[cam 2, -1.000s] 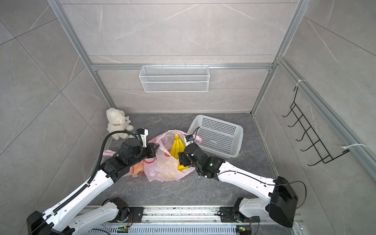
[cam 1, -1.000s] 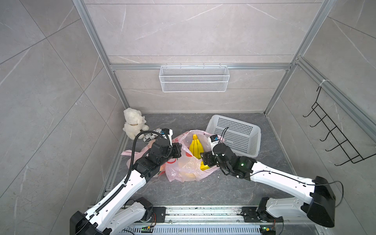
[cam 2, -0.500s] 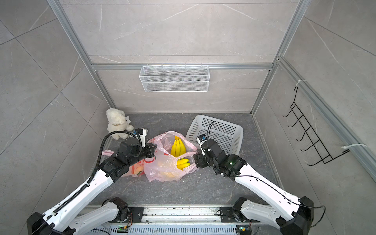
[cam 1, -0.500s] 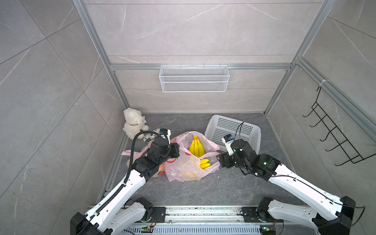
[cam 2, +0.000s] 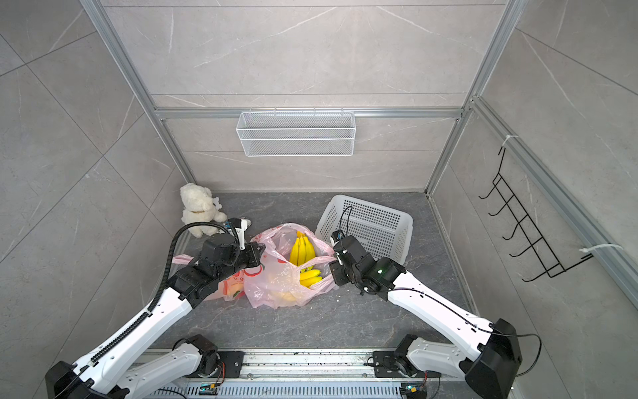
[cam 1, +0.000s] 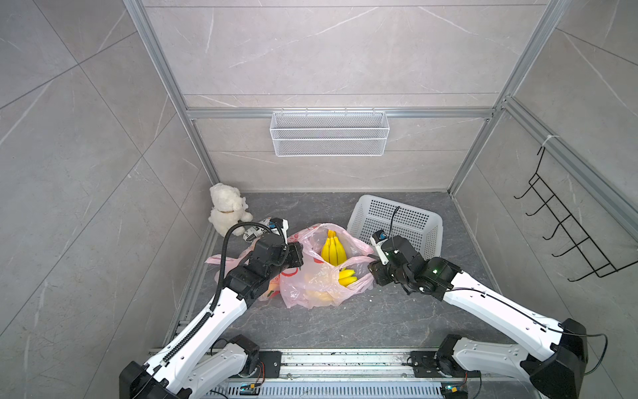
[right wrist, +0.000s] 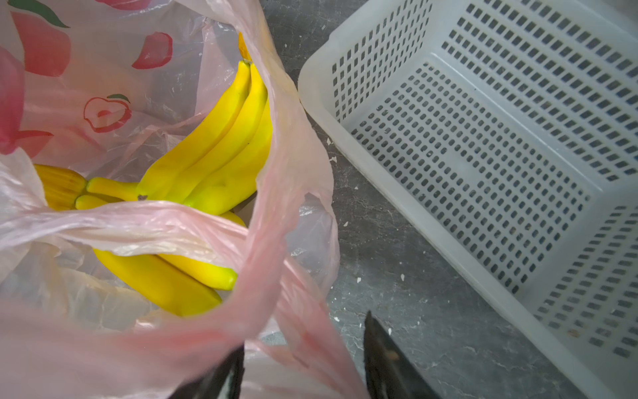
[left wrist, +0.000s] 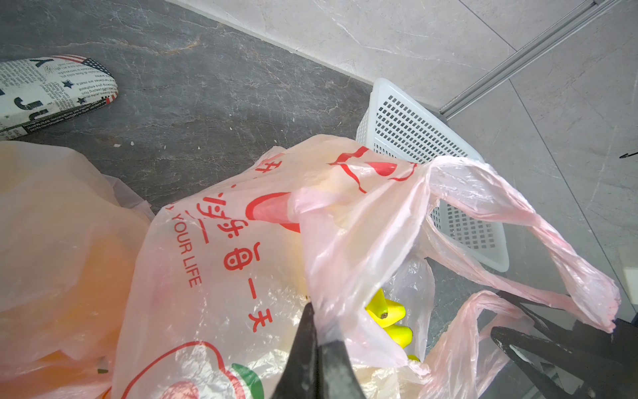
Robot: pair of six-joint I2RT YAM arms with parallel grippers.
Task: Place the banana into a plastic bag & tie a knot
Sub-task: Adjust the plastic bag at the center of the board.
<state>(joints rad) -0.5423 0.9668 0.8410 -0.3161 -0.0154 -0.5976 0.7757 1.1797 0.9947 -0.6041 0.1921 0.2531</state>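
Observation:
A pink see-through plastic bag (cam 1: 310, 279) (cam 2: 272, 279) lies on the dark floor with its mouth open. Yellow bananas (cam 1: 333, 250) (cam 2: 302, 250) (right wrist: 214, 145) lie inside it. My left gripper (cam 1: 299, 256) (left wrist: 316, 317) is shut on the bag's left rim (left wrist: 331, 276) and holds it up. My right gripper (cam 1: 371, 267) (right wrist: 303, 333) sits at the bag's right side. Its jaws stand apart, with the bag's right handle (right wrist: 310, 331) passing between them.
A white perforated basket (cam 1: 397, 221) (right wrist: 483, 155) stands just behind the right gripper. A white teddy bear (cam 1: 226, 212) and a newspaper-print pouch (left wrist: 51, 89) sit at the back left. A second orange-tinted bag (left wrist: 51, 224) lies under my left arm. A wire shelf (cam 1: 328, 138) hangs on the back wall.
My right gripper drew back out of the bag to the right, leaving the bananas inside, then came in at the right handle with narrower jaws. The left gripper kept its hold.

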